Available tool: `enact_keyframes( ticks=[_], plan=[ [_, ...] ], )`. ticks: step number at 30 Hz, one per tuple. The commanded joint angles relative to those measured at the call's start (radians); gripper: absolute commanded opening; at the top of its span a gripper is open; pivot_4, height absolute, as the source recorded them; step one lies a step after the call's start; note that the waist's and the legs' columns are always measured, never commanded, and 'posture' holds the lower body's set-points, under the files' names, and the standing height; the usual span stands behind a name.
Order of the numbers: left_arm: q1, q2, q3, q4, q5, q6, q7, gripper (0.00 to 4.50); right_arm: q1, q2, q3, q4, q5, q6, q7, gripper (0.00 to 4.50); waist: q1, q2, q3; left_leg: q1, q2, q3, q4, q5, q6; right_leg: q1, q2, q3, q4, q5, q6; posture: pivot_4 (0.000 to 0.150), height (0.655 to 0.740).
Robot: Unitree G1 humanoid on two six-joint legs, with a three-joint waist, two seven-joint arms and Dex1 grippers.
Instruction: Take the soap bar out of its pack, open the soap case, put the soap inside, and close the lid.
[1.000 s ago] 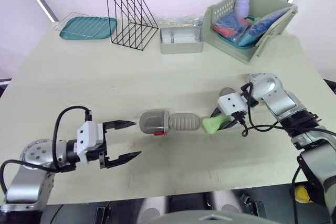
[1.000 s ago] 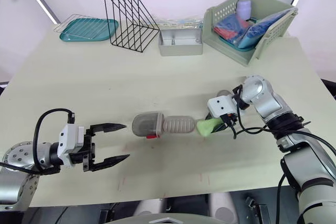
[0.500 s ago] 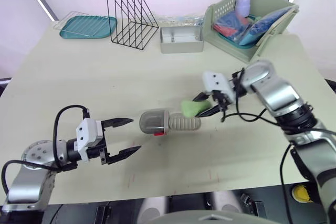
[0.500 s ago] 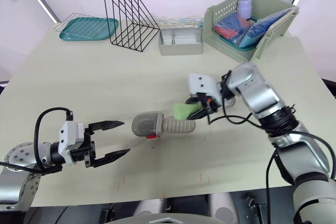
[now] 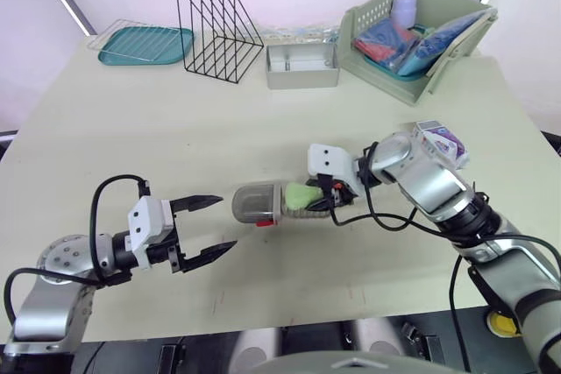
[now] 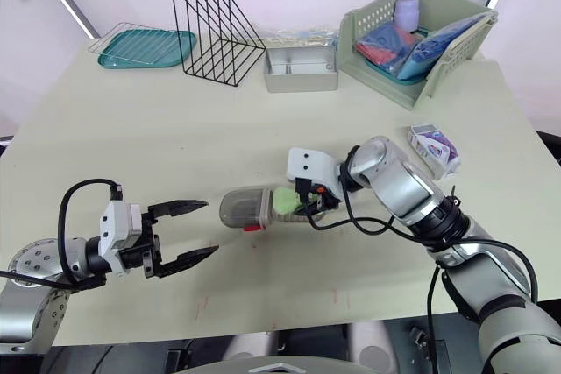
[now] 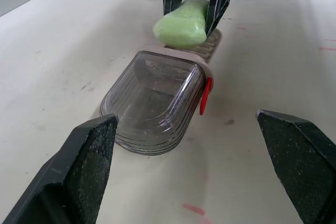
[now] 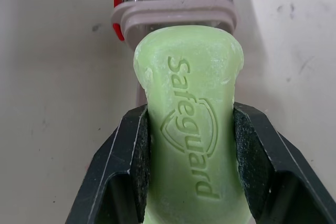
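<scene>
Soap [image 7: 181,23] in right hand [image 6: 296,201], perhaps against case [image 5: 257,204]

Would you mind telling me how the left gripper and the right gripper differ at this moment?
The left gripper is open and holds nothing, while the right gripper is shut on the green soap bar. The left gripper sits at the clear-lid end of the soap case, apart from it; the right gripper holds the soap over its ribbed base. Both have two black fingers and point toward the case.
</scene>
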Motion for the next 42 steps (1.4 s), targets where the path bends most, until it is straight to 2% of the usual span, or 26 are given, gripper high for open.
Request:
enact_keyframes(
  ticks=[1,2,3,4,6,8,11,13,18,23,26,31,42],
  plan=[
    [-0.005,0.003,0.015,-0.022,-0.016,-0.002,0.006,4.50,-0.018,-0.005,-0.002,-0.022,0.012,0.013,0.001,1.66,0.000,0.000,0.000,0.000,0.000,0.000,0.000,0.000,0.000,0.000,0.000,0.000,0.000,0.000,0.000,0.150,0.7400],
    [-0.006,0.002,0.014,-0.022,-0.015,-0.001,0.008,4.50,-0.019,-0.008,-0.001,-0.017,0.008,0.008,0.000,1.66,0.000,0.000,0.000,0.000,0.000,0.000,0.000,0.000,0.000,0.000,0.000,0.000,0.000,0.000,0.000,0.150,0.7400],
    [-0.008,0.002,0.012,-0.023,-0.014,0.000,0.010,4.50,-0.020,-0.010,-0.002,-0.012,0.006,0.003,-0.001,2.69,0.000,0.000,0.000,0.000,0.000,0.000,0.000,0.000,0.000,0.000,0.000,0.000,0.000,0.000,0.000,0.150,0.7400],
    [-0.007,0.001,0.010,-0.024,-0.013,0.000,0.011,4.50,-0.021,-0.013,-0.004,-0.010,0.006,-0.001,-0.001,3.00,0.000,0.000,0.000,0.000,0.000,0.000,0.000,0.000,0.000,0.000,0.000,0.000,0.000,0.000,0.000,0.150,0.7400],
    [-0.005,0.000,0.007,-0.026,-0.010,0.000,0.013,4.50,-0.022,-0.020,-0.010,-0.016,0.011,-0.007,0.004,4.02,0.000,0.000,0.000,0.000,0.000,0.000,0.000,0.000,0.000,0.000,0.000,0.000,0.000,0.000,0.000,0.150,0.7400],
    [-0.006,0.000,0.004,-0.027,-0.009,0.000,0.015,4.50,-0.021,-0.028,-0.020,-0.032,0.024,-0.002,0.010,4.43,0.000,0.000,0.000,0.000,0.000,0.000,0.000,0.000,0.000,0.000,0.000,0.000,0.000,0.000,0.000,0.150,0.7400],
    [-0.010,0.001,-0.002,-0.031,-0.007,0.001,0.018,4.50,-0.013,-0.036,-0.057,-0.058,0.052,-0.008,0.009,4.43,0.000,0.000,0.000,0.000,0.000,0.000,0.000,0.000,0.000,0.000,0.000,0.000,0.000,0.000,0.000,0.150,0.7400],
    [-0.027,0.010,-0.011,-0.025,0.002,-0.002,0.015,4.50,0.049,-0.058,-0.178,-0.084,0.120,-0.072,0.004,4.43,0.002,0.000,0.000,0.000,0.000,0.000,0.000,0.000,0.000,0.000,0.000,0.000,0.000,0.000,0.000,0.150,0.7400],
    [-0.125,0.035,-0.050,0.044,0.053,-0.046,-0.008,4.50,0.327,-0.115,-0.418,-0.116,0.269,-0.299,0.049,4.43,0.028,-0.002,-0.001,0.000,-0.001,0.000,0.001,0.000,0.000,0.005,-0.002,-0.005,-0.003,0.000,0.000,0.150,0.7400],
    [-0.252,0.074,-0.126,0.107,0.077,-0.005,-0.061,4.50,0.580,-0.057,-0.558,-0.027,0.350,-0.618,0.088,4.43,0.022,-0.001,-0.001,0.001,-0.002,0.000,0.001,0.000,0.000,0.005,0.000,-0.005,-0.001,0.000,0.000,0.150,0.7400],
    [-0.321,0.096,-0.187,0.146,0.109,-0.001,-0.100,4.50,0.632,-0.020,-0.581,0.045,0.352,-0.786,0.112,4.43,0.009,-0.001,0.000,0.002,-0.001,0.002,0.000,0.000,0.000,0.005,0.001,-0.003,0.000,0.000,0.000,0.150,0.7400],
    [-0.472,0.122,-0.292,0.231,0.176,0.016,-0.165,4.50,0.731,-0.009,-0.570,0.093,0.339,-0.948,0.135,4.43,0.001,-0.001,0.000,0.003,-0.001,0.002,0.000,0.000,0.000,0.005,0.002,-0.003,0.000,0.000,0.000,0.150,0.7400],
    [-0.645,0.126,-0.403,0.337,0.252,0.010,-0.265,4.50,0.774,-0.008,-0.543,0.173,0.306,-1.102,0.099,4.43,0.000,-0.001,0.000,0.003,-0.001,0.003,0.001,0.000,0.000,0.005,0.003,-0.001,0.000,0.000,0.000,0.150,0.7400]
  ],
)
